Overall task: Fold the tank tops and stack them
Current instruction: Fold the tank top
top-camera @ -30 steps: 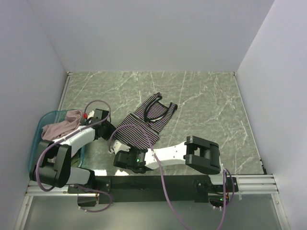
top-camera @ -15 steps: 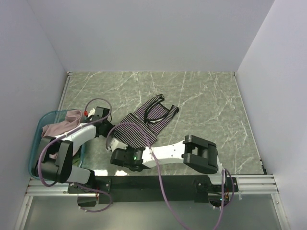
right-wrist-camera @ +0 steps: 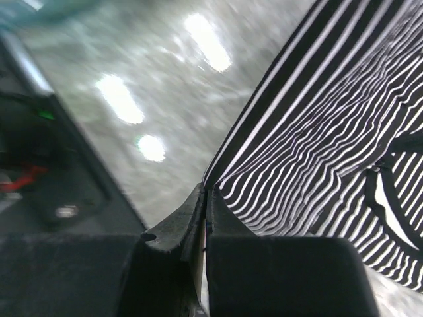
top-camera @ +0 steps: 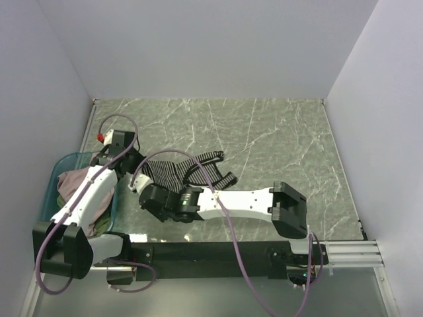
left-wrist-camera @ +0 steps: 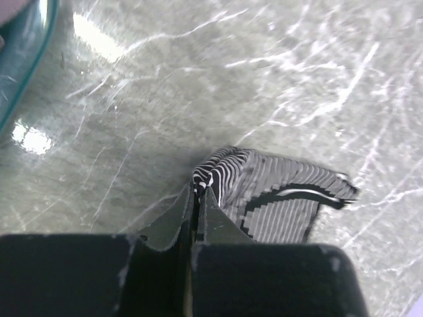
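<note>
The black-and-white striped tank top [top-camera: 177, 169] hangs stretched between both grippers above the left part of the marble table [top-camera: 277, 139], its dark-edged straps trailing right onto the surface. My left gripper [top-camera: 129, 163] is shut on one corner of the top [left-wrist-camera: 277, 195], with the cloth bunched at its fingertips [left-wrist-camera: 197, 193]. My right gripper [top-camera: 139, 187] is shut on the top's near edge [right-wrist-camera: 317, 125], which is pinched right at its tips [right-wrist-camera: 205, 193]. A dusty pink tank top [top-camera: 82, 188] lies heaped in the tub, with a greenish cloth under it.
The teal plastic tub [top-camera: 47, 198] stands at the left edge, beside the left arm; its rim [left-wrist-camera: 26, 53] shows in the left wrist view. White walls close off the table at the back and on both sides. The black arm rail [top-camera: 218, 251] runs along the near edge.
Both grippers have closed on the striped top and lifted it. The top has moved left and stretched out between them, and the left arm has swung toward the back.
</note>
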Tool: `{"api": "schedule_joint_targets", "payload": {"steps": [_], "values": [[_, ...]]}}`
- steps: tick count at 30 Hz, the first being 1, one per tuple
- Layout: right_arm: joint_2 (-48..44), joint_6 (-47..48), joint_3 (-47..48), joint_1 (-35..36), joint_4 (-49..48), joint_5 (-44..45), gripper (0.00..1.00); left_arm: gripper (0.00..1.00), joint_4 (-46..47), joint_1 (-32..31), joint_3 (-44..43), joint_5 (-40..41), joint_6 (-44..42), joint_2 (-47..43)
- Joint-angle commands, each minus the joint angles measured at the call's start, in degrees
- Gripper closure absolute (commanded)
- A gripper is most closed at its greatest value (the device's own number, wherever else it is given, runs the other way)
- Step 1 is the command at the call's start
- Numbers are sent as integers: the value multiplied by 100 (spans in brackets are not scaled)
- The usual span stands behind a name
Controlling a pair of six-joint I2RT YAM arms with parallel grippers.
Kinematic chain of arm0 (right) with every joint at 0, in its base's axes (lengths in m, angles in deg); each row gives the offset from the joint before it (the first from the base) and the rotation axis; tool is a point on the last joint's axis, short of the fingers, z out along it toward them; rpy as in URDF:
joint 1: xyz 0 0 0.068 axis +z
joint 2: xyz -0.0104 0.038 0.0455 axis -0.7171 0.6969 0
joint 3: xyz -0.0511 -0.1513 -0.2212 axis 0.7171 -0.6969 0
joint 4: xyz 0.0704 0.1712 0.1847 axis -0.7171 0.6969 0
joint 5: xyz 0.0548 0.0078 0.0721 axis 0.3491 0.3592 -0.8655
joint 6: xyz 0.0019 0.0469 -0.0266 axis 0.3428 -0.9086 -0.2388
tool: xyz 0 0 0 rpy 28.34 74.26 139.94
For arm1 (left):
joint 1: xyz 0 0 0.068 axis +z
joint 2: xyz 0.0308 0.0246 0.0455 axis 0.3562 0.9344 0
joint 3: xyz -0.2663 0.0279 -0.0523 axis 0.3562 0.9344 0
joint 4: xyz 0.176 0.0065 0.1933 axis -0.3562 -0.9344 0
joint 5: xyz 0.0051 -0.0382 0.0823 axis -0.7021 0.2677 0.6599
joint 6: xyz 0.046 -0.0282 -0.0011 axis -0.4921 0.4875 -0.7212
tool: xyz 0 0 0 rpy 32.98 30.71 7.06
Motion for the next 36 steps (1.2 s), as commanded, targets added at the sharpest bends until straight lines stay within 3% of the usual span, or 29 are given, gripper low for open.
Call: {"api": "schedule_joint_targets", "payload": {"steps": [1, 11, 18, 26, 36], "values": [[-541, -506, 232, -276, -247, -1112, 99, 99, -279, 69, -563, 35, -244, -108], [-1675, -1992, -1525, -1629, -2109, -3021, 98, 99, -87, 25, -1539, -395, -148, 621], [-2150, -3064, -2895, -2394, -3637, -3900, 98, 99, 28, -536, -2031, -282, 98, 1499], [-2511, -3909, -4179, -2941, -5000, -4174, 98, 99, -95, -1178, -2980, -62, 301, 2483], [-3055, -4384, -5304, -3424, -5590, -3963, 98, 99, -192, -1732, -3859, 44, 450, 3477]]}}
